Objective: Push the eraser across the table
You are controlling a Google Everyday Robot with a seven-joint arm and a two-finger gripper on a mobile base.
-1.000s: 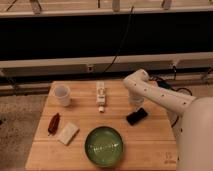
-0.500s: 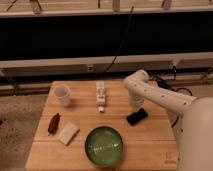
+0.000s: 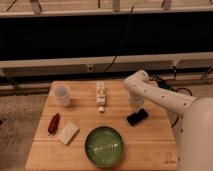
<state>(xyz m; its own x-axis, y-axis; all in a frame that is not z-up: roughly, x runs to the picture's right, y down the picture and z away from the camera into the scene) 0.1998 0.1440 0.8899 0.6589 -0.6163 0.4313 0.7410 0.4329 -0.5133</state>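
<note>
One arm out over the table [image 3: 150, 142], reaching in from the right edge. My gripper [image 3: 135, 101] hangs at the far right part of the top, mostly hidden behind my own elbow; fingers are together, clamped on nothing that I can make out.

Eraser [image 3: 137, 117]: just in front of the gripper, nearer the camera, lying flat and skewed, its right end angled toward the far side. Whether the gripper touches it, I cannot tell.

Left of the gripper, near it: a small pale upright object [image 3: 101, 93], with a little pale bit just in front of it.

Farther left, well apart from the gripper: a white cup [image 3: 62, 95], upright, close to the far left corner.

Left and nearer the camera: a dark red oblong [image 3: 53, 123] and a cream block [image 3: 67, 133], side by side, the block to the right of the red one.

Front centre, diagonally left of the eraser: a green bowl [image 3: 104, 145].

Small mark at the table's front right corner.
</note>
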